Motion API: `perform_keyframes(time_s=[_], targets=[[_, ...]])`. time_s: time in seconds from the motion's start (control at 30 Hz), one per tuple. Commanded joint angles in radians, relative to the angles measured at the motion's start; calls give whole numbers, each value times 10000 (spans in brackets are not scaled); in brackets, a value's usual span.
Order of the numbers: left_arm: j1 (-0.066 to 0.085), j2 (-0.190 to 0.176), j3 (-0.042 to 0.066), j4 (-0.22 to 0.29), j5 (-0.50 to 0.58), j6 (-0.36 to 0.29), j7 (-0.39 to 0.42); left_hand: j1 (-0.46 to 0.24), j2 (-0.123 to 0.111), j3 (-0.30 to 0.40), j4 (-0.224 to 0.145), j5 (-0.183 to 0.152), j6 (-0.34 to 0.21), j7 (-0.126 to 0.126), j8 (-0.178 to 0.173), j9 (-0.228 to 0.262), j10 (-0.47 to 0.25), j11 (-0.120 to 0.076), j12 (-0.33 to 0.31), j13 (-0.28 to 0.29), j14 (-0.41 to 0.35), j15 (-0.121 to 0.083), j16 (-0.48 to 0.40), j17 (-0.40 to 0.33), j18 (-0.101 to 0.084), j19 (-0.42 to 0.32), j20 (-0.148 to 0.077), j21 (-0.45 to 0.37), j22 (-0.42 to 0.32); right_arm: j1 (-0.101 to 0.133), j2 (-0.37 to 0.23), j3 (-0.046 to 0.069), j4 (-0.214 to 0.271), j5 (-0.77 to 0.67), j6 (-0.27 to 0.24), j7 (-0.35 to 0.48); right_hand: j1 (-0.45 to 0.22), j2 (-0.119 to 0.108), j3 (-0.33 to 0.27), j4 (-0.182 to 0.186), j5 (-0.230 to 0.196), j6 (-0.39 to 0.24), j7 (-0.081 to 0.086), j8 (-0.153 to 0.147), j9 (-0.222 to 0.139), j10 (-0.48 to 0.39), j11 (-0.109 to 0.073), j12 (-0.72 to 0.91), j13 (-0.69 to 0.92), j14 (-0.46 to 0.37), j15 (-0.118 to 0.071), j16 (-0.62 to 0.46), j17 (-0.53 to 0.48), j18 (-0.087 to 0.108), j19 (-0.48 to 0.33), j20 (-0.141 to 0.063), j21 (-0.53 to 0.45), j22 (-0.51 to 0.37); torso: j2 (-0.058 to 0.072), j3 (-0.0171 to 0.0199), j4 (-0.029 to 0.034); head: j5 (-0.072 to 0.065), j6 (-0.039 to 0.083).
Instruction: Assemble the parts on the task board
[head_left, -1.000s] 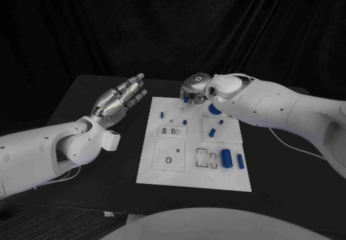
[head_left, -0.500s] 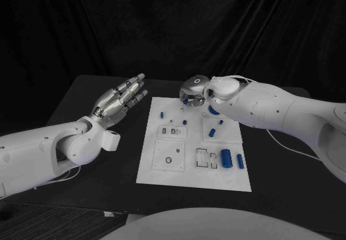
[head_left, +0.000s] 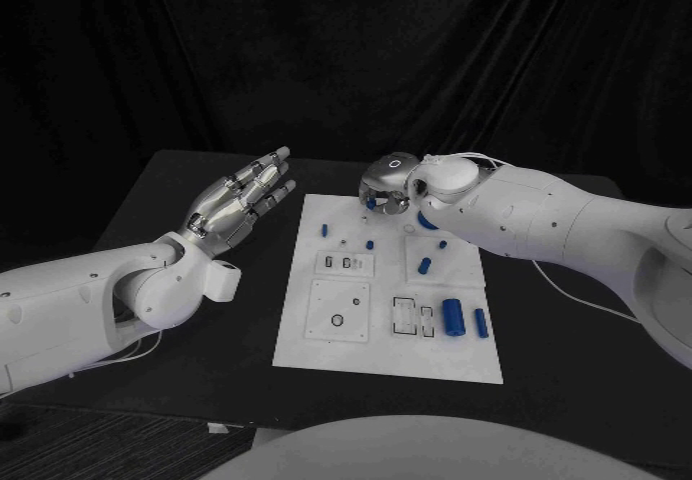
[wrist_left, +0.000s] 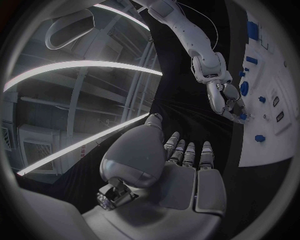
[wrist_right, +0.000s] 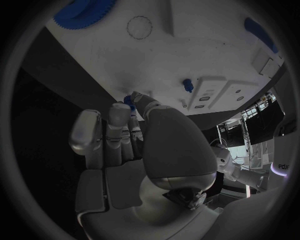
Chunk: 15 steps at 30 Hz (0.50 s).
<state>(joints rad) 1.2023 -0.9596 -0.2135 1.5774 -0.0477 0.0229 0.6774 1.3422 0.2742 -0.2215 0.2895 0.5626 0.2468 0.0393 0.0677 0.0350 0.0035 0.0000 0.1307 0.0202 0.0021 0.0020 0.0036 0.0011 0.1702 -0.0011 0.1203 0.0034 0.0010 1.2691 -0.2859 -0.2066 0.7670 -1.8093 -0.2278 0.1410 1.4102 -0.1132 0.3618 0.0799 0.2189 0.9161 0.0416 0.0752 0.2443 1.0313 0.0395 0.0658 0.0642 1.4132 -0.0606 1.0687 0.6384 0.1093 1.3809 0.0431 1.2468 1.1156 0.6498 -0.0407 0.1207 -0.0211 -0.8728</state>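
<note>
One white board (head_left: 389, 300) lies on one black table (head_left: 173, 200). Two hands hang over it, a left (head_left: 238, 200) and a right (head_left: 387, 180). On the board I count about eight loose blue parts (head_left: 451, 316); one more sits in the right hand's fingertips. Some are too small to tell.

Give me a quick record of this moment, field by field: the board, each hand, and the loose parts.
task board: white plate mid-table
left hand: raised beside the board, fingers straight, holding nothing
right hand: over the board's far edge, fingertips on a small blue part
loose parts: two blue cylinders lying near the board's right edge
table: black
</note>
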Motion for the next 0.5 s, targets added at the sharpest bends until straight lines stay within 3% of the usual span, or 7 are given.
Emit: perform_keyframes(time_s=[0.03,0.1,0.13,0.17,0.2,0.23,0.5], targets=[[24,19,10,4,-18,143,286,82,-8,73,14,63,69,32,45,11,-13,87,51,4,-21,70,-36,-11,94,11,50,-34,-10,-24,-8,3,-12,-32,62,-284,-21,-92,29,-15,-62,-291,-137,-120,-90,-239,28,-35,6,-81,-6,-62,-19,-74,-47,30,-66,8,-3,-2,-3,10,2],[24,19,10,-3,-18,148,277,82,-8,73,14,63,69,32,45,11,-13,87,51,4,-21,70,-36,-11,94,11,50,-34,-10,-24,-9,3,-13,-32,7,-302,-18,-101,-41,-64,-71,-1101,-299,-141,-324,-815,48,-47,-14,-123,11,-90,-36,-66,-84,55,-96,4,-3,-3,-6,11,2],[24,20,10,-7,-18,154,271,82,-8,73,14,63,69,32,45,11,-13,87,51,4,-21,70,-36,-11,94,11,50,-34,-10,-24,-9,3,-13,-32,-23,-309,-3,-57,-151,-131,-73,-1499,-467,-136,-483,-1191,41,-43,-10,-162,14,-119,-59,-59,-114,69,-120,11,-4,-4,-10,17,2],[24,21,10,-11,-18,158,266,82,-8,73,14,63,69,32,45,11,-13,87,51,4,-21,70,-36,-11,94,11,50,-34,-10,-24,-8,3,-13,-32,-47,-315,9,-22,-227,-172,-75,-2340,-617,-164,-731,-1568,36,-37,-11,-187,5,-140,-77,-54,-138,76,-148,-2,-6,-1,-10,22,2],[24,22,10,-15,-18,164,260,82,-8,73,14,63,69,32,45,11,-13,87,51,4,-21,70,-36,-11,94,11,50,-34,-10,-24,-8,3,-12,-32,-70,-322,13,-21,-268,-195,-77,-2553,-653,-182,-803,-1655,31,-46,-13,-193,13,-143,-76,-49,-146,70,-157,-3,-6,-1,-11,22,2],[23,24,10,-20,-18,171,253,84,-2,77,15,66,91,43,54,14,-10,99,60,5,-21,78,-36,-11,95,11,59,-34,-10,-25,-7,3,-11,-32,-85,-329,24,40,-404,-259,-78,-3209,-791,-210,-1032,-2018,30,-48,-14,-240,17,-192,-128,-39,-180,74,-199,-18,-6,0,-11,22,2],[22,30,10,-47,-18,229,182,84,3,81,17,66,113,52,63,17,-8,110,68,6,-21,84,-36,-11,96,11,65,-34,-10,-23,-46,3,25,-32,-289,-381,-11,134,-538,-278,-91,-3523,-815,-224,-1174,-2182,58,-45,-6,-263,36,-198,-115,-38,-198,86,-221,-5,-6,2,-17,45,2]])
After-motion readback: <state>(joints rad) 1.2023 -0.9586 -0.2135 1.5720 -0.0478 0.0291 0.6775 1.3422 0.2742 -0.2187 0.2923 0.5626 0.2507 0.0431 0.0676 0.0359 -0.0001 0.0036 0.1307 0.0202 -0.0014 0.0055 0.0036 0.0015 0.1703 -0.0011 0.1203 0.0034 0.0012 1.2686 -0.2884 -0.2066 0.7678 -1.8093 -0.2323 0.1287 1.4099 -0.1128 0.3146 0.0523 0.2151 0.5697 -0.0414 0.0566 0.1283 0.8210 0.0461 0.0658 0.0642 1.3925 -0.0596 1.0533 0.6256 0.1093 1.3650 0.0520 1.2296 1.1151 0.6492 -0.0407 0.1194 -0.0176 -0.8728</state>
